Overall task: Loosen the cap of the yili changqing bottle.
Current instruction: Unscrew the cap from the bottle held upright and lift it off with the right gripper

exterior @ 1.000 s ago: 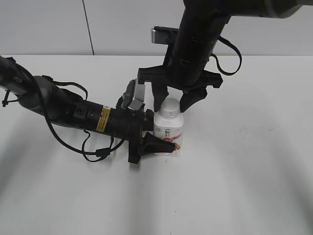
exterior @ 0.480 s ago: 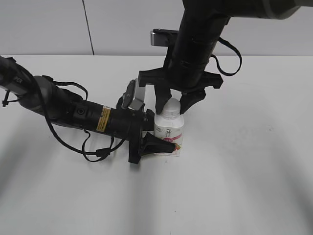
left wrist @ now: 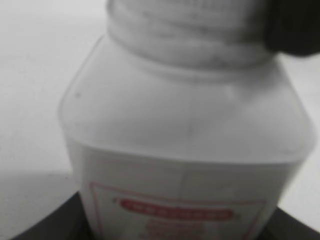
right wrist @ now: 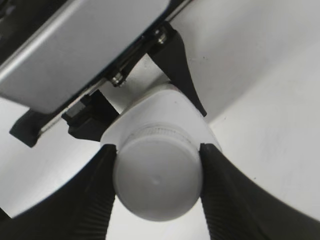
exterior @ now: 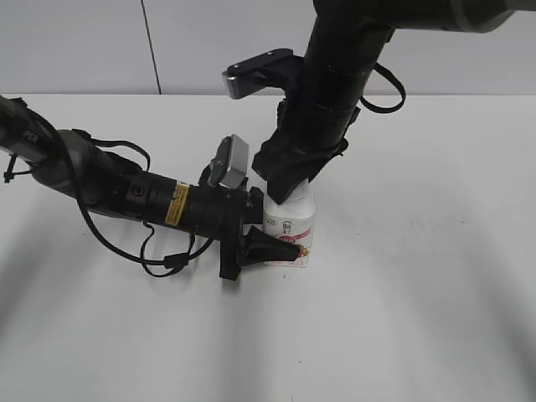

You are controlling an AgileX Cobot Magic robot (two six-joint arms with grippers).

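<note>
Cap (right wrist: 157, 182) is pinched from both sides by right gripper (right wrist: 157, 192) fingers (right wrist: 95, 195). Yili changqing bottle (exterior: 289, 230) stands upright mid-tabletop (exterior: 419, 293), body clamped by left gripper (exterior: 266, 239). White label with pink-red markings (left wrist: 175, 215) is seen; print too blurred to read.

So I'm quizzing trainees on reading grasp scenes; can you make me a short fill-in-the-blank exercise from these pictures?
1. The right pincer is closed on the white ____ from above.
2. The left pincer grips the yili changqing bottle by its ____.
3. The bottle stands ____ on the white table.
4. The bottle's label is mostly ____ in colour.

Missing words: cap; body; upright; white
</note>
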